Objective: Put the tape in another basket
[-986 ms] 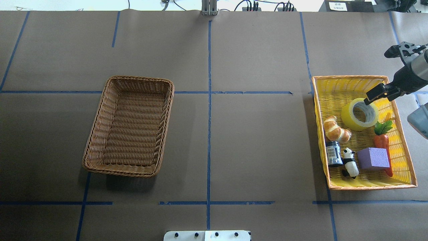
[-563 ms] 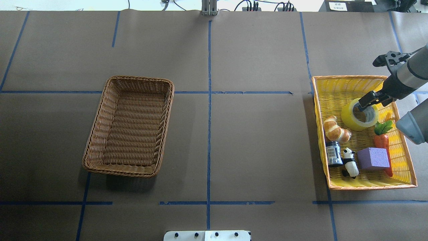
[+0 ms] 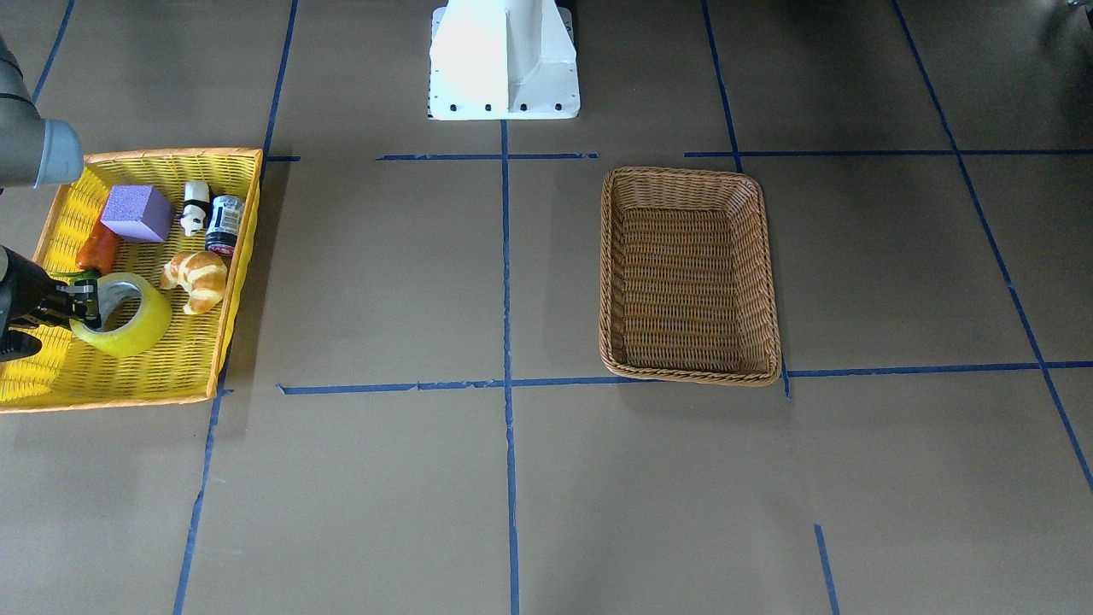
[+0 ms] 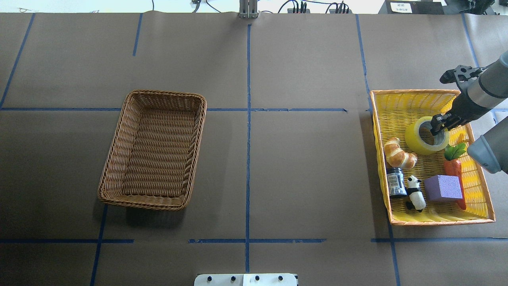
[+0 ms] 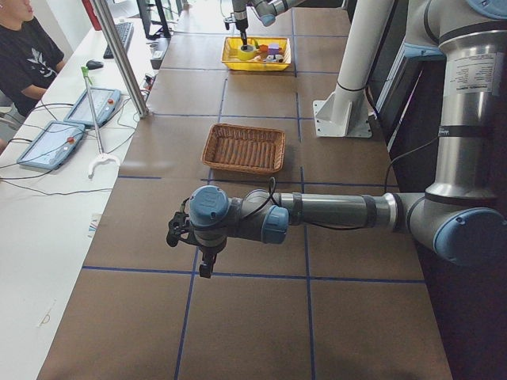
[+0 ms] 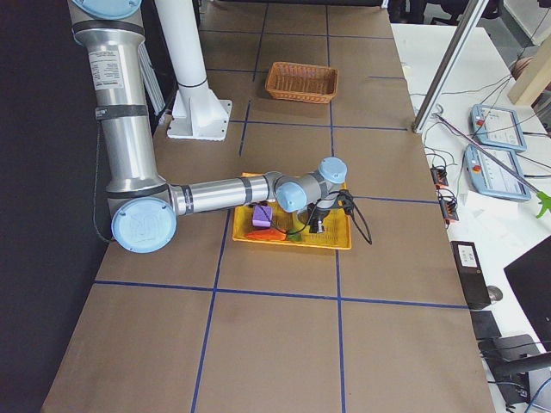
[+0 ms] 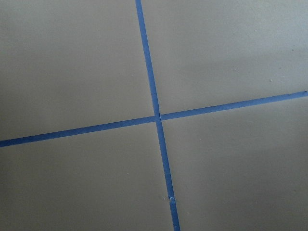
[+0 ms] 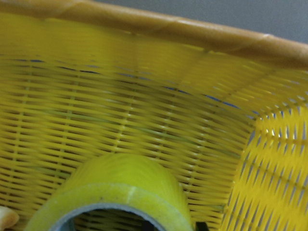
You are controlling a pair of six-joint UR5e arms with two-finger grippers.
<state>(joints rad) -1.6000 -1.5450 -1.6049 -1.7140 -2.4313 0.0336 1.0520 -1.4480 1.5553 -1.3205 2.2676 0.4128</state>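
The table is being lit brightly and evenly from above. A soft shadow is being cast below the brown basket, left of centre. The tape is being shown blurred, lower left.

Silver-grey tubular arm links, light-blue joint caps, black cable looped behind right gripper, printed label on farthest link, white flanged pedestal, dark bolt row.

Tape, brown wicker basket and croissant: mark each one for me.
tape (image 4: 414, 140), overhead exterior view, yellow outer side of the roll.
brown wicker basket (image 4: 154, 151), overhead exterior view, bare woven floor.
croissant (image 4: 399, 154), overhead exterior view, middle of its back.
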